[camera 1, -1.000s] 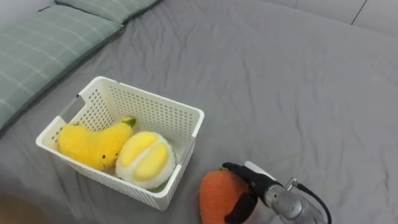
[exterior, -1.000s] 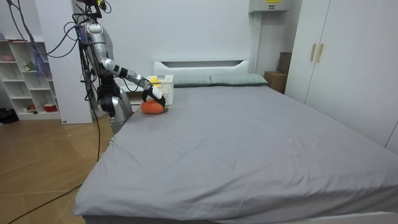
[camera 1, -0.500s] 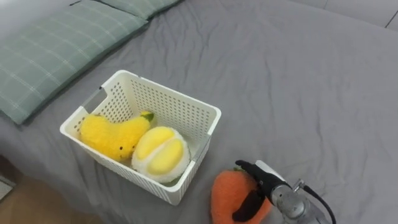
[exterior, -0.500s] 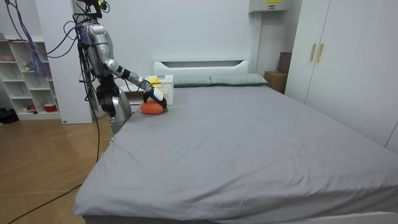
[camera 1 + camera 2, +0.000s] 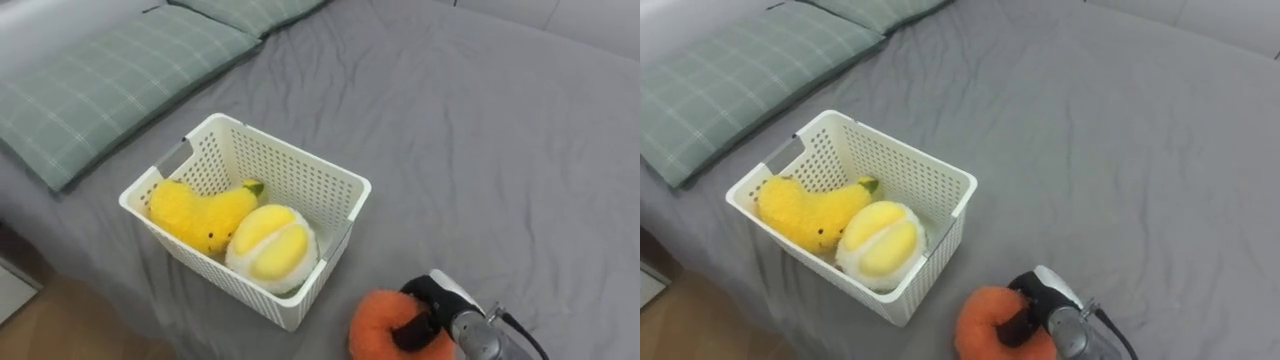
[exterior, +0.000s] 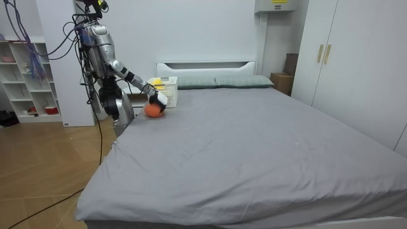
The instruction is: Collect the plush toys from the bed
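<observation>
Right robot hand (image 5: pixel 435 298) is curled round the orange plush toy (image 5: pixel 375 325), low on the bed (image 5: pixel 500 150) just beside the white basket (image 5: pixel 300 155). Looks like mid-pickup to me. Next it needs lifting over the rim and dropping on the yellow plush (image 5: pixel 195 212) and round plush (image 5: pixel 270 245). The pillow (image 5: pixel 90 90) is well clear.

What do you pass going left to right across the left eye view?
The pillow → yellow plush → round plush, both in the basket → orange toy → right hand, curled round that toy.
</observation>
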Tool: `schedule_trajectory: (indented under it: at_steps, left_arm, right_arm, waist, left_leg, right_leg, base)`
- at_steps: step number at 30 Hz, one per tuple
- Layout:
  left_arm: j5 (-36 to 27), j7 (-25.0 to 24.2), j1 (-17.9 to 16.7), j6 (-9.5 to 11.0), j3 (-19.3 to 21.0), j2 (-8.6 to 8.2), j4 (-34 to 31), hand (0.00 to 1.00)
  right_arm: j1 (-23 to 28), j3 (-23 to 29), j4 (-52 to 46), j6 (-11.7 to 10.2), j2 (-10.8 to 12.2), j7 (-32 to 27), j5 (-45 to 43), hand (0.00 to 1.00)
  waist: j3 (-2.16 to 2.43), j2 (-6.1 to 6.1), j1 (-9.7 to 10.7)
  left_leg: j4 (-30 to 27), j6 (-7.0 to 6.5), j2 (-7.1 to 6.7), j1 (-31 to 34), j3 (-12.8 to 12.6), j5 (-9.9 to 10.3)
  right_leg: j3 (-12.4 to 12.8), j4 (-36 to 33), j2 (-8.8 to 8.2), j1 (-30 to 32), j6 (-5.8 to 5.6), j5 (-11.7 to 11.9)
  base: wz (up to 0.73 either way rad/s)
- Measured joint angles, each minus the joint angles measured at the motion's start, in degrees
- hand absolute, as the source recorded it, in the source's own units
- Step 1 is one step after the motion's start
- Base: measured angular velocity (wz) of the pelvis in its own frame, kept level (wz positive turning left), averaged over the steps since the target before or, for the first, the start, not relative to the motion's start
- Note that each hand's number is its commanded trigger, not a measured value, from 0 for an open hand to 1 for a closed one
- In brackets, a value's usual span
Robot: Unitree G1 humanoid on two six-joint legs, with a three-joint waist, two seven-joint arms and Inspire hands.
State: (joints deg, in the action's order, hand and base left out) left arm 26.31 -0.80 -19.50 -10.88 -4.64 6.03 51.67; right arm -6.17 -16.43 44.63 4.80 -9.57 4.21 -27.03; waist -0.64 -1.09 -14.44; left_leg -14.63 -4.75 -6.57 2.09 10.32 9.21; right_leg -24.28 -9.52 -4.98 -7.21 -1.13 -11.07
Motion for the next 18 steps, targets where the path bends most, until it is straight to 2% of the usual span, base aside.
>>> schedule_trajectory:
  at_steps: [4,8,12,16,18]
  left_arm:
    - [-0.05,-0.01,-0.05,0.11,0.01,0.01,0.00,0.00]
    - [-0.89,-0.51,0.07,0.22,0.10,-0.04,-0.01,0.00]
    - [-0.71,-1.16,-0.07,0.51,2.04,-0.05,0.10,0.00]
    - [-0.84,-1.27,-0.05,0.46,4.21,0.10,0.19,0.00]
    - [-1.11,-1.34,0.50,0.43,4.49,0.29,0.20,0.00]
  right_arm:
    - [0.04,-0.29,0.04,-0.01,0.05,0.14,-0.23,1.00]
    - [0.04,-0.12,-0.07,-0.02,-0.10,0.13,-0.61,1.00]
    - [0.04,0.36,-2.03,-0.08,-1.09,0.09,-0.01,1.00]
    - [-0.63,3.67,-3.07,-0.38,-2.29,-0.47,3.86,1.00]
    - [-0.57,4.41,-4.92,0.19,-3.08,-0.44,4.75,1.00]
  waist:
    - [-0.25,-0.25,0.24]
    - [-0.20,-0.57,0.49]
    - [-0.26,-0.93,1.26]
    - [-0.04,-1.37,1.78]
    - [0.25,-1.82,2.27]
  left_leg:
    - [0.11,0.00,-0.09,-0.69,0.31,0.00]
    - [0.12,-0.01,-0.14,-0.77,0.56,-0.02]
    - [0.81,-0.02,-0.09,-1.88,0.33,-0.13]
    - [1.59,-0.09,0.09,-3.20,-0.65,-0.24]
    - [1.93,-0.15,0.22,-3.58,-1.24,-0.24]
  right_leg:
    - [-0.01,0.67,-0.03,-1.03,-0.10,0.06]
    - [0.58,0.86,0.09,-1.16,-0.18,0.13]
    - [0.98,0.88,0.09,-1.85,-0.20,0.26]
    - [2.56,0.81,0.05,-2.30,-0.22,0.25]
    - [3.21,0.78,0.06,-2.29,-0.22,0.25]
  base:
    - [0.03]
    - [0.03]
    - [-0.04]
    - [-0.16]
    - [-0.17]
